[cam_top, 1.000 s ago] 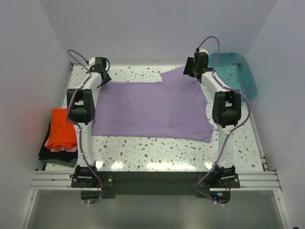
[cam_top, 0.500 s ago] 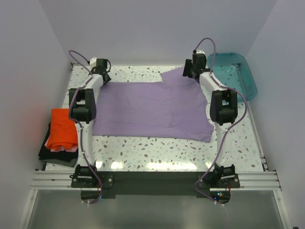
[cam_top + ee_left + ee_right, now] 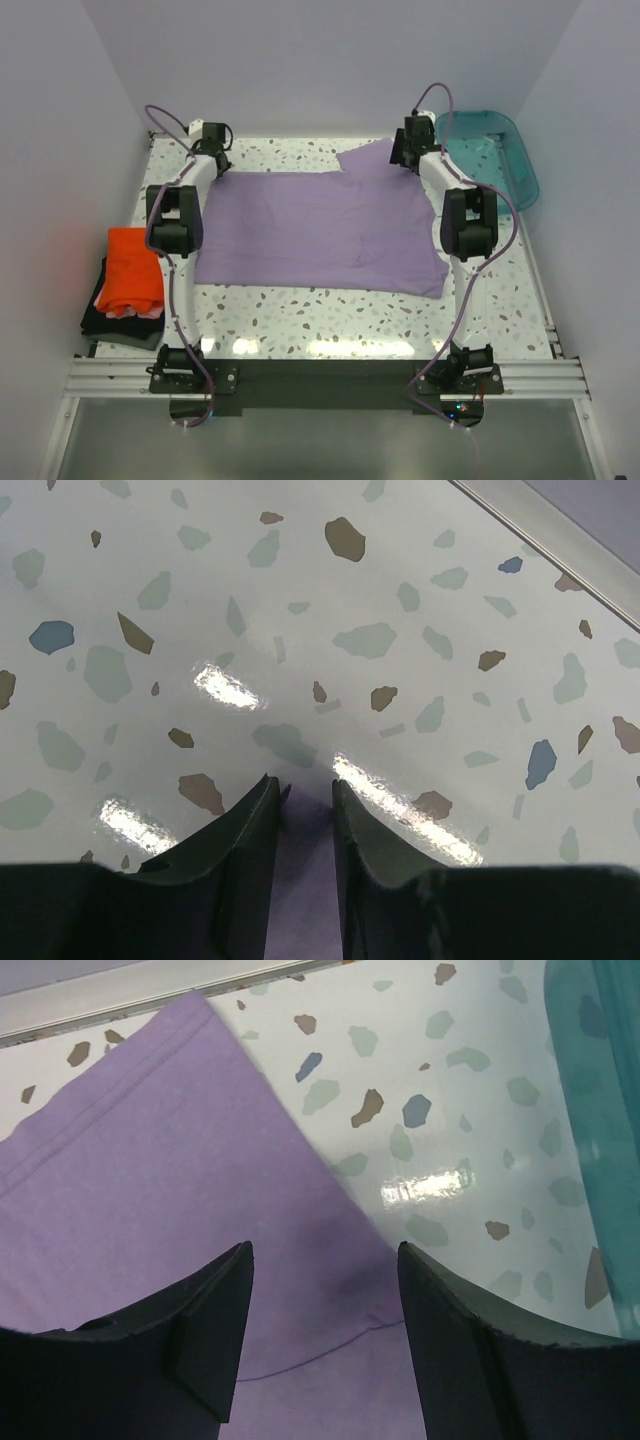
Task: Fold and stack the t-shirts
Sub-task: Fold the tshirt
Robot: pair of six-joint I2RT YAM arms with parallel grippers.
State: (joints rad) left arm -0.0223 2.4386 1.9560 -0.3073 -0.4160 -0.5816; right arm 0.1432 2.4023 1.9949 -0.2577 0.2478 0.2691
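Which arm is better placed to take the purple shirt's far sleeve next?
Right. The right gripper hangs open over that sleeve, beside the teal tub; the left gripper is closing on the purple shirt at its opposite far corner.

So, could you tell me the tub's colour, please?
The tub is teal, clearest in the top view.

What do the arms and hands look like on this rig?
The left arm and right arm: white tubular links, blocky black joint housings, thin purplish cables looping alongside. The left hand and right hand: two dark, tapered fingers each. No markings visible.
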